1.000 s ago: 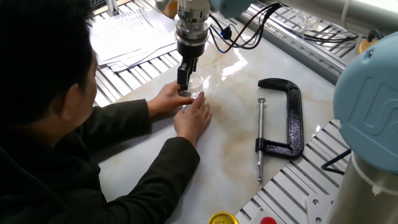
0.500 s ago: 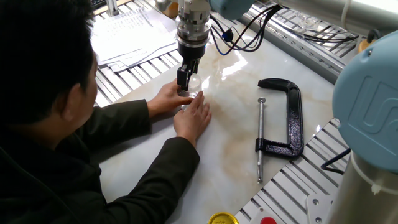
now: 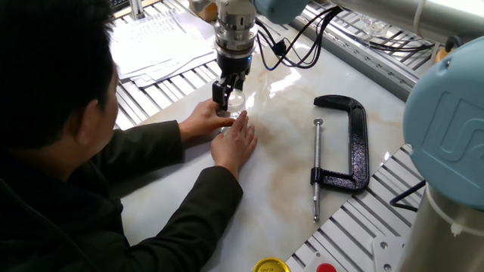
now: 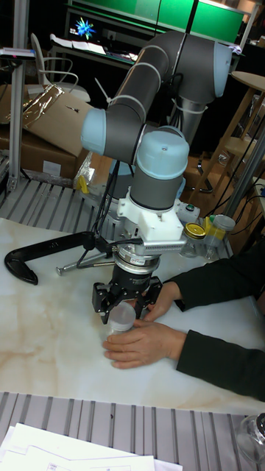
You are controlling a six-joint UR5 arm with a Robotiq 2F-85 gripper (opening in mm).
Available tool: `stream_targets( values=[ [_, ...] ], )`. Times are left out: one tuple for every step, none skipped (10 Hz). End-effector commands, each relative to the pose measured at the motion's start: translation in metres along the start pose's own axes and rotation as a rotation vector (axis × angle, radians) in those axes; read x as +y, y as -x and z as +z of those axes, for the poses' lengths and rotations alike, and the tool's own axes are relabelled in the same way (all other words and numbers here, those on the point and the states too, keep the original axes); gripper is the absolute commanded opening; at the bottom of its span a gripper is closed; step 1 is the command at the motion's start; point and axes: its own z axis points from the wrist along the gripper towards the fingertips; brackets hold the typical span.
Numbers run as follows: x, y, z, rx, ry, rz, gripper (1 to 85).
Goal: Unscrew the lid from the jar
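Observation:
The tiny clear jar (image 3: 235,115) stands on the marble table, held steady by a person's two hands (image 3: 233,140). In the tall fixed view the jar (image 4: 118,329) is mostly covered by those hands, and its whitish lid (image 4: 122,315) shows on top. My gripper (image 3: 225,98) points straight down over it. Its black fingers (image 4: 99,302) sit on either side of the lid, with the gripper (image 4: 124,309) shut on the lid.
A black C-clamp (image 3: 344,143) lies to the right on the table, seen at the left (image 4: 37,259) in the tall fixed view. A yellow lid (image 3: 271,266) and a red cap (image 3: 326,267) sit at the front edge. Papers (image 3: 151,38) lie at the back left. The person's arms reach in from the left.
My gripper has turned slightly about its vertical axis while staying over the jar, and the cables behind it have shifted. The person's hands have not moved.

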Motion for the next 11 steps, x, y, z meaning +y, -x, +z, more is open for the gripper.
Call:
stream_targets(
  values=[
    [-0.002,0.002,-0.002,-0.003,-0.01,0.065,65.7],
    [0.001,0.003,-0.001,-0.006,-0.012,0.073,62.0],
    [0.007,0.005,-0.001,-0.011,-0.012,0.077,54.7],
    [0.01,0.007,0.0,-0.016,-0.009,0.062,51.7],
    [0.012,0.009,-0.001,-0.027,0.002,0.03,50.0],
    [0.015,0.01,-0.001,-0.035,0.016,-0.026,46.3],
    [0.015,0.008,-0.002,-0.033,0.027,-0.119,43.3],
    [0.01,0.003,-0.004,-0.029,0.042,-0.226,43.3],
    [0.003,-0.004,0.0,-0.041,0.073,-0.344,43.3],
    [-0.006,-0.009,0.007,-0.048,0.068,-0.448,42.7],
    [-0.02,-0.014,0.006,-0.022,0.014,-0.567,40.3]
  ],
)
